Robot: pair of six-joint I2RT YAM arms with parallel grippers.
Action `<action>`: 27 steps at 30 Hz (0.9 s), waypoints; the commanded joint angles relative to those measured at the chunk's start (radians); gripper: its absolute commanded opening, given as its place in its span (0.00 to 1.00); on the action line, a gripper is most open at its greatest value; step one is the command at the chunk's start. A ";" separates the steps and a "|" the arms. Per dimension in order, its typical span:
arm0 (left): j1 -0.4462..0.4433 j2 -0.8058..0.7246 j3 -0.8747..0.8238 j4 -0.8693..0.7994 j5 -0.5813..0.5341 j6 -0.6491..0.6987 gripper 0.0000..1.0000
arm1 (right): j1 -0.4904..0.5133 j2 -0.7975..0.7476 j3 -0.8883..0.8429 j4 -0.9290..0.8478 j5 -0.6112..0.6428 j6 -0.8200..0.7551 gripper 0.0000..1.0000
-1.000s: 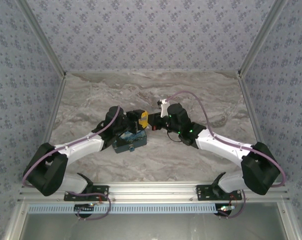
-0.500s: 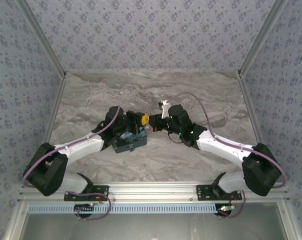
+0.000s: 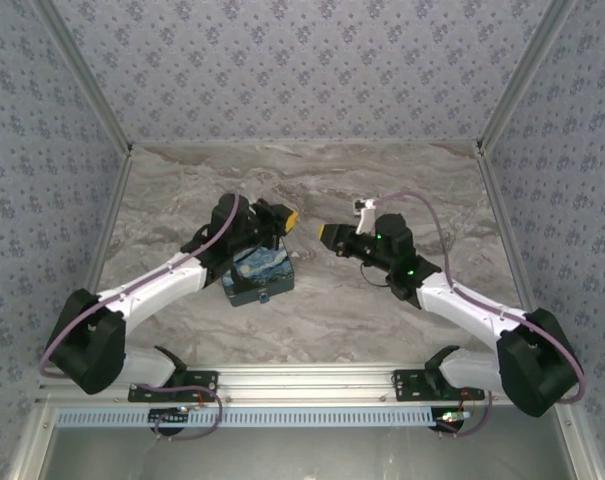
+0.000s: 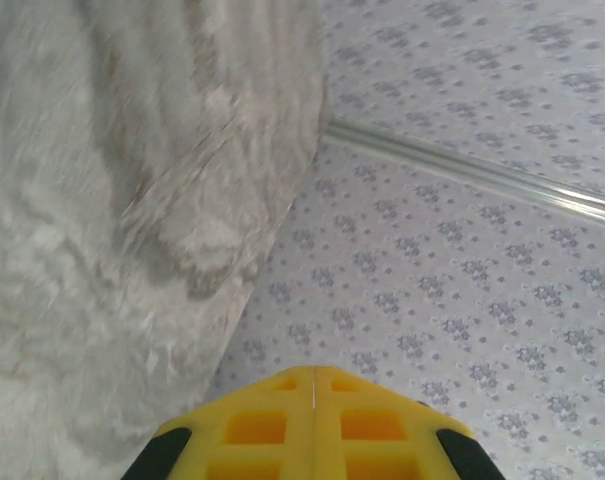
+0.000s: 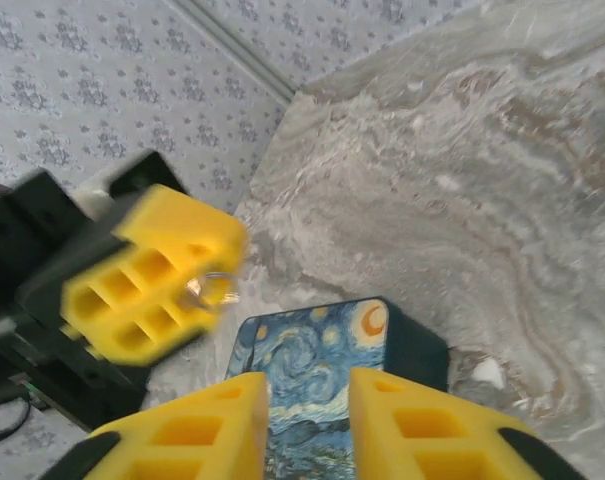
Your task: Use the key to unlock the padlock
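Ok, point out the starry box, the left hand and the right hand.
starry box (image 5: 304,338): right wrist view, on its printed lid.
left hand (image 3: 287,218): top view, on its closed yellow fingertips.
right hand (image 5: 307,382): right wrist view, the gap between its fingertips.

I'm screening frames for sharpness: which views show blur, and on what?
Left wrist: the table is streaked by motion blur, the yellow fingers crisp. Right wrist: the left gripper is smeared, the starry box sharper. Top external: sharp and evenly lit.
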 commanded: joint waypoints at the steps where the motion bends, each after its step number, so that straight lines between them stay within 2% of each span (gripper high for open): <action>1: -0.016 -0.089 0.124 -0.177 -0.139 0.453 0.00 | -0.051 -0.056 -0.026 0.091 -0.089 0.063 0.36; 3: -0.033 -0.120 0.150 -0.192 -0.175 0.620 0.00 | -0.089 -0.078 -0.031 0.132 -0.139 0.080 0.41; 5: -0.043 -0.140 0.152 -0.162 -0.171 0.712 0.00 | -0.108 -0.095 -0.025 0.169 -0.180 0.084 0.46; 7: -0.049 -0.154 0.153 -0.126 -0.146 0.782 0.00 | -0.115 -0.104 -0.007 0.205 -0.217 0.080 0.51; 11: -0.065 -0.168 0.162 -0.058 -0.060 0.891 0.00 | -0.113 -0.101 0.054 0.251 -0.258 0.078 0.53; 16: -0.087 -0.183 0.146 0.059 0.013 0.920 0.00 | -0.080 -0.067 0.130 0.297 -0.278 0.091 0.53; 22: -0.097 -0.184 0.141 0.097 0.031 0.900 0.00 | -0.023 -0.007 0.189 0.323 -0.279 0.084 0.52; 27: -0.099 -0.187 0.134 0.106 0.031 0.892 0.00 | 0.010 0.036 0.219 0.340 -0.282 0.092 0.48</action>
